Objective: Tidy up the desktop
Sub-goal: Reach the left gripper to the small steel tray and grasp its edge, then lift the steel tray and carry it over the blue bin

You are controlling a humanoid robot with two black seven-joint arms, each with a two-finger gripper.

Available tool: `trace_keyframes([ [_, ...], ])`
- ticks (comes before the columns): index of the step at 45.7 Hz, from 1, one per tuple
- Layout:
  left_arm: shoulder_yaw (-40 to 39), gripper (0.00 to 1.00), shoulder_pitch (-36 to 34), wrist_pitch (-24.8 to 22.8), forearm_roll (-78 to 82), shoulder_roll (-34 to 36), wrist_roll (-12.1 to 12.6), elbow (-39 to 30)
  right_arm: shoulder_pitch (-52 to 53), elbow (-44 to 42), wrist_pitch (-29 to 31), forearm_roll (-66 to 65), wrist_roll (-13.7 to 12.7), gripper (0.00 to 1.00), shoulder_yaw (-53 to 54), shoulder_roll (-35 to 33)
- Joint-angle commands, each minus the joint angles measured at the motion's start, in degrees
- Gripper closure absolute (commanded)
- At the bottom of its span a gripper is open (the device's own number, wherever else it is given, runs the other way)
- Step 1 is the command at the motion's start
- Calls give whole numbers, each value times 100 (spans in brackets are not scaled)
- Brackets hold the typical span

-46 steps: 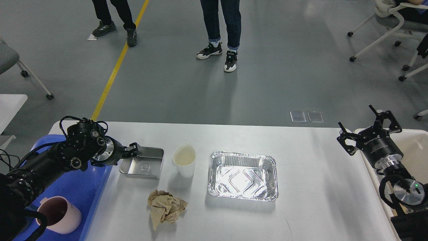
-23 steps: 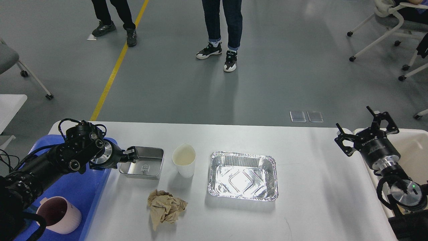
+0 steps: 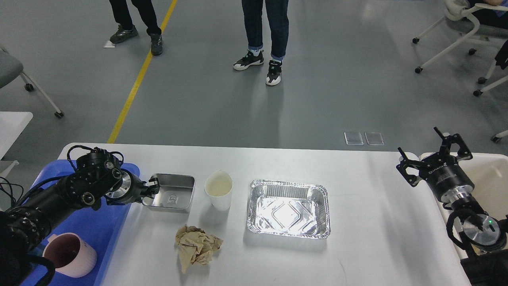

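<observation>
The white desktop [image 3: 369,222] carries a small steel tray [image 3: 171,194], a white paper cup [image 3: 218,194], a crumpled brown paper ball [image 3: 196,246] and an empty foil tray [image 3: 289,208]. My left gripper [image 3: 152,186] is at the steel tray's left rim; its two dark fingers are pinching the rim. My right gripper [image 3: 420,145] is open and empty, held above the desktop's right edge, far from all the items.
A blue plastic tray [image 3: 99,226] at the left edge holds a pink mug [image 3: 69,254]. A cream-white bin [image 3: 490,174] stands beside the right edge. People stand on the floor beyond the table, and wheeled chairs are at the far right.
My left gripper has drawn back leftward from inside the steel tray's back left corner to its left rim. The tray has barely moved. My right gripper shifted slightly left.
</observation>
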Motion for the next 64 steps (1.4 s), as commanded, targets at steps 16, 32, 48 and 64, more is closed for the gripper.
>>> trace_keyframes([
  [16,-9,100,-5,-6,-25,0,442,-6,-9,-5,0,0,0,0,9,-2],
  [32,-18,100,-57,82,-25,-17,459,-6,-44,12,0,0,0,0,18,-11],
  [48,-62,100,-259,407,-262,-70,451,2,-44,21,0,0,0,0,18,-46],
  [64,-123,100,-1155,267,-1527,167,442,-6,-35,47,0,0,-9,0,35,-64],
])
